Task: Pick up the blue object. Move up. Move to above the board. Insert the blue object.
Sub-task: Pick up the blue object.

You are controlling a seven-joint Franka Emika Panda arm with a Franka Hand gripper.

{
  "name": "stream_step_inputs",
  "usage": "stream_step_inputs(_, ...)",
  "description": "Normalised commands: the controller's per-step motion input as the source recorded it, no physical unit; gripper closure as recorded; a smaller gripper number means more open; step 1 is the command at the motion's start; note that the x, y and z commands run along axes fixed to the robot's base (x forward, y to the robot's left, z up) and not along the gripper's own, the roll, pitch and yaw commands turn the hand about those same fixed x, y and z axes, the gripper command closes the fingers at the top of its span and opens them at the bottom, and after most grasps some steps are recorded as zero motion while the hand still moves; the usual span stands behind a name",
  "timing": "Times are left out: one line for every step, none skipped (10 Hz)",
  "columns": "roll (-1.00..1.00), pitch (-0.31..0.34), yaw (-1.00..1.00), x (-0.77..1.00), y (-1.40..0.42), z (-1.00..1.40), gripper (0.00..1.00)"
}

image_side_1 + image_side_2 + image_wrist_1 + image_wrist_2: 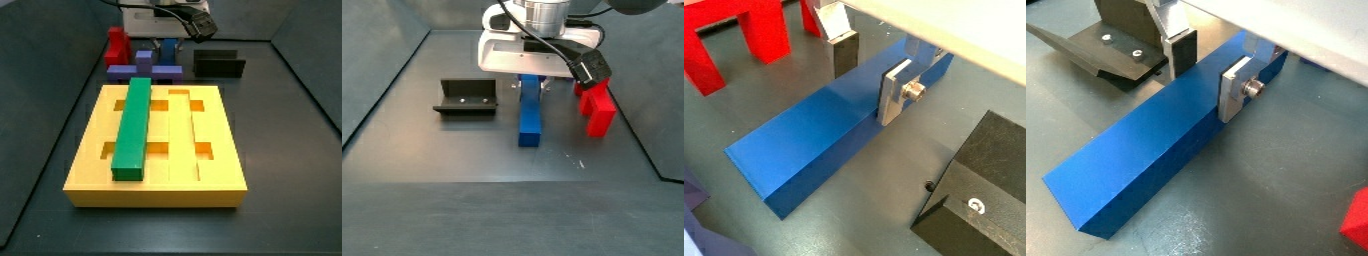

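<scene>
1. the gripper is low over about the middle of the long dark blue rectangular bar, its flat silver fingers straddling the bar, narrow, about touching its sides; whether they clamp it i cannot tell.
2. risk, as i judge it: even held near its middle, the bar could droop or twist on lifting.
3. the bar lies flat on the grey floor between the dark l-shaped fixture and a red block, its long axis running towards the large flat yellow grooved board.
</scene>
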Motion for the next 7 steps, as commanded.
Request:
stream_step_inputs(0.0, 0.0, 0.0, 0.0, 0.0, 0.0, 1.0)
stream_step_inputs(0.0, 0.0, 0.0, 0.0, 0.0, 0.0, 1.0)
stream_step_inputs(0.0, 0.0, 0.0, 0.0, 0.0, 0.0, 1.0)
stream_step_inputs(0.0, 0.0, 0.0, 0.0, 0.0, 0.0, 1.0)
stream_step_inputs(0.0, 0.0, 0.0, 0.0, 0.0, 0.0, 1.0)
stream_step_inputs(0.0, 0.0, 0.0, 0.0, 0.0, 0.0, 1.0)
stream_step_inputs(0.0, 0.0, 0.0, 0.0, 0.0, 0.0, 1.0)
